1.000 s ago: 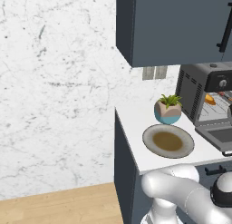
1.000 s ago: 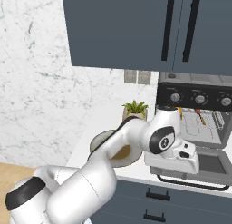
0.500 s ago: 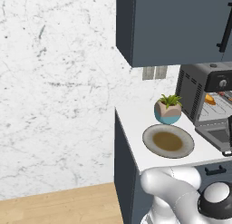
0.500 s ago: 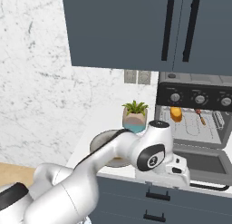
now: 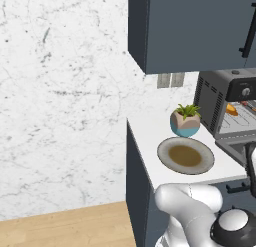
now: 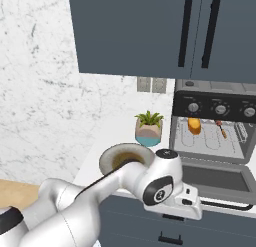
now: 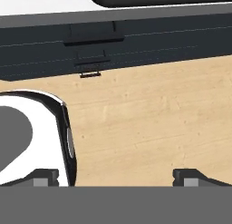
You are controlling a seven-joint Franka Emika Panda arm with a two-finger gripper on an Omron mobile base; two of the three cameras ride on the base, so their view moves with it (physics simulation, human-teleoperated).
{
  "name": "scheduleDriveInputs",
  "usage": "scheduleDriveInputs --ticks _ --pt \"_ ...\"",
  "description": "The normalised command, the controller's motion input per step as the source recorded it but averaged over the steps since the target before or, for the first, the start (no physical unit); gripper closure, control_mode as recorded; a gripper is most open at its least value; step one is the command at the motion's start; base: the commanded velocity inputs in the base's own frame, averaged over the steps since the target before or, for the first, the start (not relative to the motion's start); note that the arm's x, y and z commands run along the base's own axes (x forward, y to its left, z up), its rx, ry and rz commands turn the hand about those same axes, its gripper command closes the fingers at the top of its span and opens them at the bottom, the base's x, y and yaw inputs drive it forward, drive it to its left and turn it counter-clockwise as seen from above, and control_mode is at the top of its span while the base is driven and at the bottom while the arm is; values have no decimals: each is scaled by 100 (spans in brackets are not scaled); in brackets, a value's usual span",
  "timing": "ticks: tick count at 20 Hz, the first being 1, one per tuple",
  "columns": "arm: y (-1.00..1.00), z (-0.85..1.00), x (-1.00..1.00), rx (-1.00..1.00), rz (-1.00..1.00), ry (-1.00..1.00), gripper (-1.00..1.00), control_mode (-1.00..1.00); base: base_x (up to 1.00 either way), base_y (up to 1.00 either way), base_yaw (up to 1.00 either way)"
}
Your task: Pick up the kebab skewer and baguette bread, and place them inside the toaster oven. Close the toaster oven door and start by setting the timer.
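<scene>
Toaster oven (image 6: pixel 215 136) at the counter's right end, door dropped open, baguette bread (image 6: pixel 194 125) and kebab skewer (image 6: pixel 220 129) on its rack; gripper (image 7: pixel 116 177) spread wide, empty, high above wooden floor (image 7: pixel 149 123).

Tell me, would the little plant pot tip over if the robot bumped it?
Probably not easily. The plant pot looks squat and wide for its height, standing upright on the counter, so a light nudge would likely slide it rather than topple it. A push high on its leaves would probably just bend them. It stands right behind the plate.
</scene>
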Motion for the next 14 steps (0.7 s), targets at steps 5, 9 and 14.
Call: scheduleDriveInputs --ticks 5,9,14 --pt "0 -27 36 0 0 0 -100 -100 0 0 0" --pt "0 -22 43 0 0 0 -100 -100 0 0 0" --pt "0 -23 41 0 0 0 -100 -100 0 0 0"
